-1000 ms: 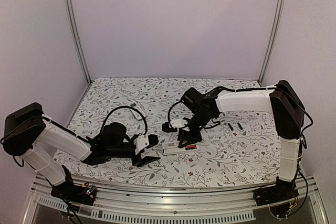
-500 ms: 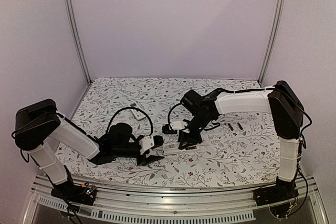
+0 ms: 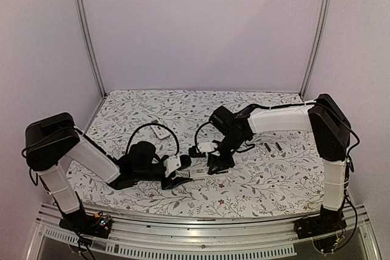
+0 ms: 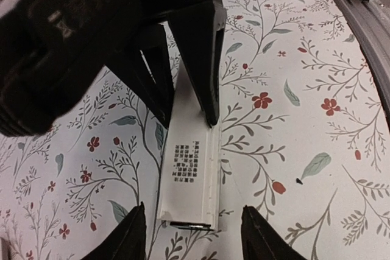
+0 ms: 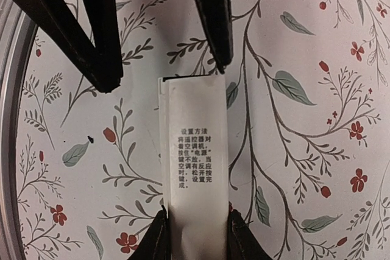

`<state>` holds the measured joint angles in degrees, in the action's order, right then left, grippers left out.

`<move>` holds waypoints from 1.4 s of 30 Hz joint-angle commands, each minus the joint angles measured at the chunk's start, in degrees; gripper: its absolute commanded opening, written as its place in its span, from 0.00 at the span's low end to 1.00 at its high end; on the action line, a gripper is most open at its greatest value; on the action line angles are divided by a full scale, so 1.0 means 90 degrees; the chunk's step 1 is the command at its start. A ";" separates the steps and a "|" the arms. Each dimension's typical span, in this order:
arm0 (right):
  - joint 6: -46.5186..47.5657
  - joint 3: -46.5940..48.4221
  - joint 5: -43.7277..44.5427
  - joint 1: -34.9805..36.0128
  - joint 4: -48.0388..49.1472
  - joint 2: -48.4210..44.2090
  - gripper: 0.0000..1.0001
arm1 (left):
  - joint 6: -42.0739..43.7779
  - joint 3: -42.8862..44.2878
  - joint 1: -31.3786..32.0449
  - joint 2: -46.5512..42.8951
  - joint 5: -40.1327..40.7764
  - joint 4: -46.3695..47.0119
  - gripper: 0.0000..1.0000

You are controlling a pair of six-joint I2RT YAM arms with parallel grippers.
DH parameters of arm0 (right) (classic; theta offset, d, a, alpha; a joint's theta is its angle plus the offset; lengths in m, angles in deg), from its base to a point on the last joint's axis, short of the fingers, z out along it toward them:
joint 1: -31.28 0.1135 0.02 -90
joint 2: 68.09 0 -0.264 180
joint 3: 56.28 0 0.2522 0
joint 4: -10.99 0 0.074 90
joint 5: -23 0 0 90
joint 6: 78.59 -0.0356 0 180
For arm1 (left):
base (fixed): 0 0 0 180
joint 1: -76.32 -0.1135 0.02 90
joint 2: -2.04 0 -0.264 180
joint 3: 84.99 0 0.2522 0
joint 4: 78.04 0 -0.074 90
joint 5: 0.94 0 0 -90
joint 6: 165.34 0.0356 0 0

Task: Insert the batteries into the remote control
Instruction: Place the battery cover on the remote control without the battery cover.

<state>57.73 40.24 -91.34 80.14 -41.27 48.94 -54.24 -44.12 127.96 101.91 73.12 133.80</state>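
The white remote control [image 3: 198, 173] lies back-up on the flowered cloth, with printed text on its back [image 5: 195, 150]. My right gripper [image 5: 198, 238] is shut on one end of it, a finger pressed against each long side. My left gripper [image 4: 194, 238] is open and straddles the opposite end [image 4: 186, 211], with a gap between each fingertip and the remote. In the top view the left gripper [image 3: 181, 173] and right gripper [image 3: 214, 164] face each other across the remote. Two slim dark batteries [image 3: 267, 147] [image 3: 278, 145] lie on the cloth to the right of the right gripper.
A small white piece [image 3: 159, 131] lies on the cloth behind the left arm, beside its black cable loop [image 3: 149, 127]. The metal rail [image 3: 201, 238] runs along the near table edge. Upright frame posts [image 3: 85, 28] stand at the back corners.
My left arm has reached right until its fingers flank the remote's near end, and its jaws have narrowed. The right gripper keeps its hold and has not shifted sideways.
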 commanded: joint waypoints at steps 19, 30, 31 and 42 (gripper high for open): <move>0.0146 -0.0055 -0.0186 0.0041 -0.0019 0.0129 0.32 | -0.0113 0.0347 -0.0224 0.0523 -0.0584 -0.0057 0.56; 0.0079 -0.0055 -0.0145 0.0042 -0.0019 0.0112 0.37 | -0.0083 0.0337 -0.0239 0.0514 -0.0449 -0.0065 0.56; 0.0073 -0.0055 -0.0159 0.0040 -0.0012 0.0102 0.38 | -0.0080 0.0342 -0.0237 0.0496 -0.0446 -0.0080 0.56; -0.0345 -0.0051 -0.0979 -0.0146 0.0501 -0.0795 0.57 | 0.0175 0.0199 -0.0258 0.0158 -0.0564 -0.0411 0.70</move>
<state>57.08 40.22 -95.18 79.94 -40.35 47.63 -54.15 -41.98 126.43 104.78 68.64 132.65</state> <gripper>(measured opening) 0.548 0.673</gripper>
